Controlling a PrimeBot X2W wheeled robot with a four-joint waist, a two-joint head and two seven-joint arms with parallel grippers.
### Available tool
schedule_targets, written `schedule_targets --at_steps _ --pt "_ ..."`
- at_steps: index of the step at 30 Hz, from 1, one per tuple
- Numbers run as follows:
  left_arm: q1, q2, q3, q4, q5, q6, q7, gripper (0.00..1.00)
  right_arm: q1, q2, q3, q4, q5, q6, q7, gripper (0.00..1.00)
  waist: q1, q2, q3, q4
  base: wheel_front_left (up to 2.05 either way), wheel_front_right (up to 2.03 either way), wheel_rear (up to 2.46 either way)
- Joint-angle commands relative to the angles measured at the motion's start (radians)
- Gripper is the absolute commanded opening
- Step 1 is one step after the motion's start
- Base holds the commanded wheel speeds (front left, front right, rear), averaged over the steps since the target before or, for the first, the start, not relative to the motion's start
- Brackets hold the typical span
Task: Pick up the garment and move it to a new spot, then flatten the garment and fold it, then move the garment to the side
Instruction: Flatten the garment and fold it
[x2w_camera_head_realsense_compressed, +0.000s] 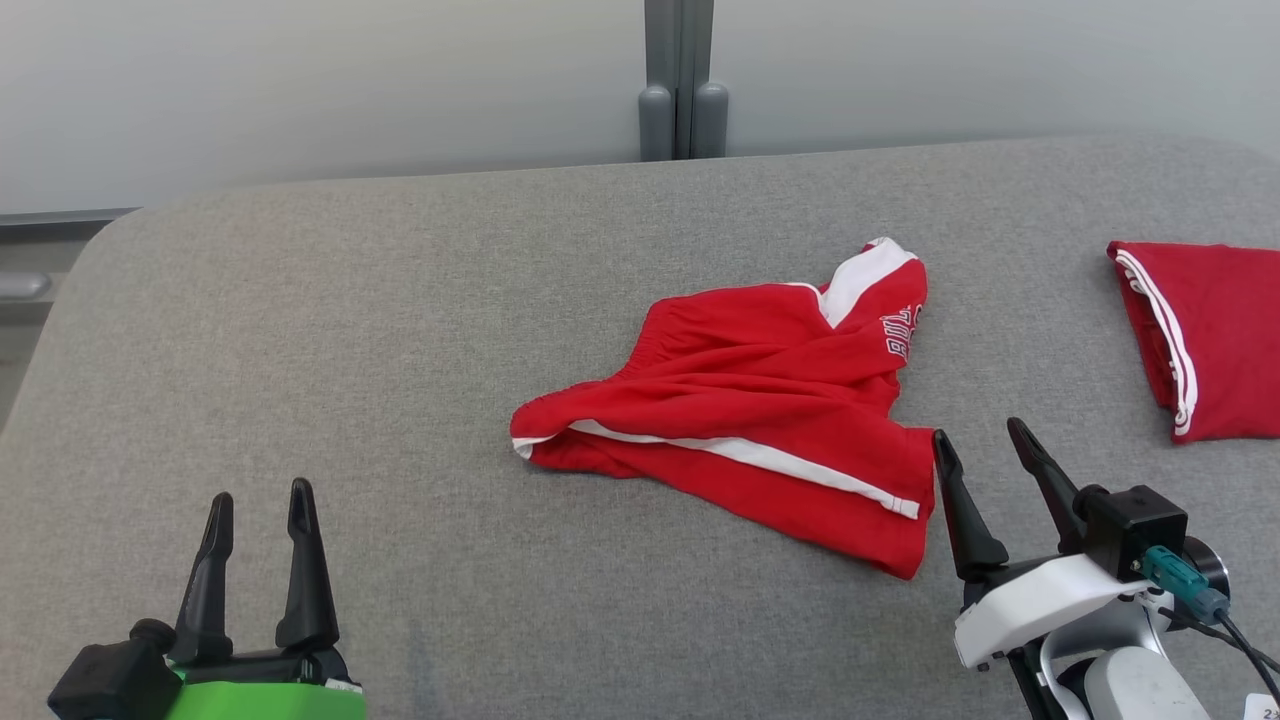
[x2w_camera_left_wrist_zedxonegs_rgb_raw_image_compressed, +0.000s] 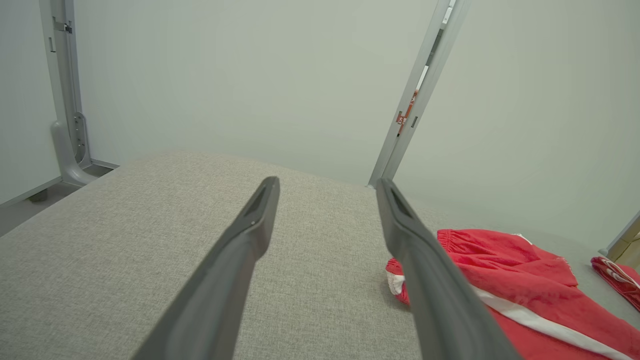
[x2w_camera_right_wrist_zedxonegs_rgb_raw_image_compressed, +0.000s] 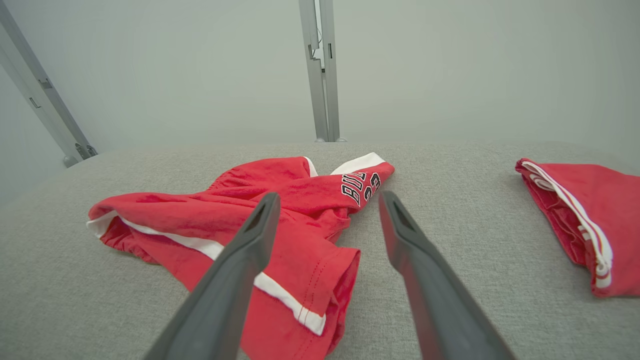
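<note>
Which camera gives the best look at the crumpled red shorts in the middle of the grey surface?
The head view: the shorts lie whole and unblocked, seen from above. The right wrist view shows them close, lettering included, but partly behind the right claw. The left wrist view catches just one end.

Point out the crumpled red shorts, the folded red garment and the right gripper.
crumpled red shorts (x2w_camera_head_realsense_compressed: 740, 400): head view, middle of the red fabric.
folded red garment (x2w_camera_head_realsense_compressed: 1225, 340): head view, its red top face.
right gripper (x2w_camera_head_realsense_compressed: 977, 430): head view, midway between its fingertips.
</note>
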Motion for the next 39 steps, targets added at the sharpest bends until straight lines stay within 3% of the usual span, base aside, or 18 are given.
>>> schedule_targets --at_steps 1,14,20,28,39 --pt "0.005 0.001 0.000 -0.003 0.009 -0.004 -0.003 1.00 0.005 0.000 0.001 -0.002 -0.002 -0.002 -0.005 1.00 0.0000 0.0000 0.002 -0.001 0.00 0.00 0.00" --pt "-0.021 0.012 -0.054 0.061 0.016 -0.004 -0.002 1.00 0.006 -0.004 0.011 0.034 -0.002 -0.002 0.028 1.00 0.0000 0.0000 0.033 0.000 0.00 0.00 0.00" --pt "-0.133 0.033 -0.195 0.288 -0.010 -0.004 0.004 1.00 -0.025 0.002 0.056 0.141 0.022 -0.002 0.084 1.00 0.0000 0.0000 0.061 0.006 0.00 0.00 0.00" --pt "-0.354 0.029 -0.310 0.564 -0.072 -0.004 0.000 1.00 -0.122 0.017 0.147 0.278 0.052 -0.002 0.083 1.00 0.0000 0.0000 0.096 -0.016 0.00 0.00 0.00" --pt "-0.494 0.036 -0.410 0.727 -0.159 -0.004 -0.003 1.00 -0.191 0.016 0.195 0.362 0.084 -0.002 0.015 1.00 0.0000 0.0000 0.117 -0.044 0.00 0.00 0.00"
